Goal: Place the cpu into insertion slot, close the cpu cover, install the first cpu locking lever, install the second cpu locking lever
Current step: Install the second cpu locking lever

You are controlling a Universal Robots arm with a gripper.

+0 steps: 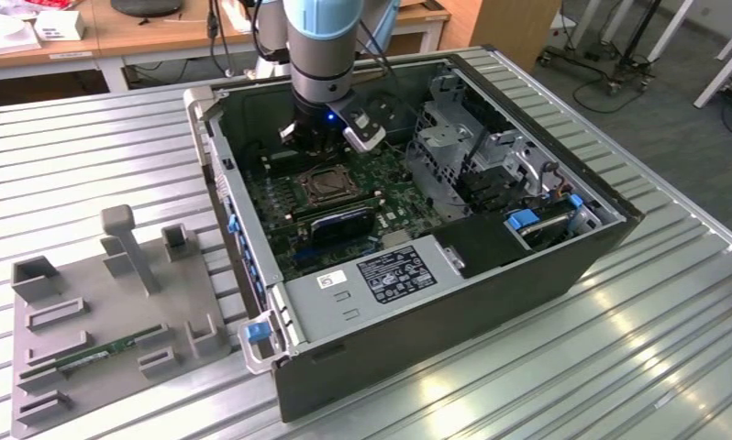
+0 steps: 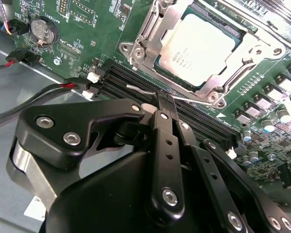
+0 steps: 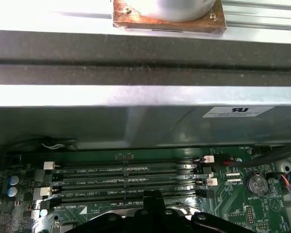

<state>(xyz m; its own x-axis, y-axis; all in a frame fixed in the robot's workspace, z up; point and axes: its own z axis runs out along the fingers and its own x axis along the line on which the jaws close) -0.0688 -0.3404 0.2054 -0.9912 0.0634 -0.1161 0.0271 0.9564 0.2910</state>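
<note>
The arm reached down into the open PC case (image 1: 586, 240), which lay on its side on the slatted table (image 1: 84, 156). The gripper (image 2: 166, 103) had its fingers (image 2: 165, 127) pressed together, closed on nothing, tips just above the black memory slots (image 2: 194, 119) next to the socket. The cpu (image 2: 200, 47) sat in the insertion slot (image 2: 136, 48), and the cpu cover (image 2: 153, 22) was down around it as a frame. A thin lever (image 2: 140, 89) lay along the socket edge near the fingertips. Room was tight: case wall (image 3: 145, 124) close behind the slots, drive cage (image 1: 464, 137) toward the exterior view's right. A grey fixture (image 1: 97, 312) w/ a green memory stick (image 1: 109, 352) sat near the table's edge at the exterior view's left, right beside the case.
</note>
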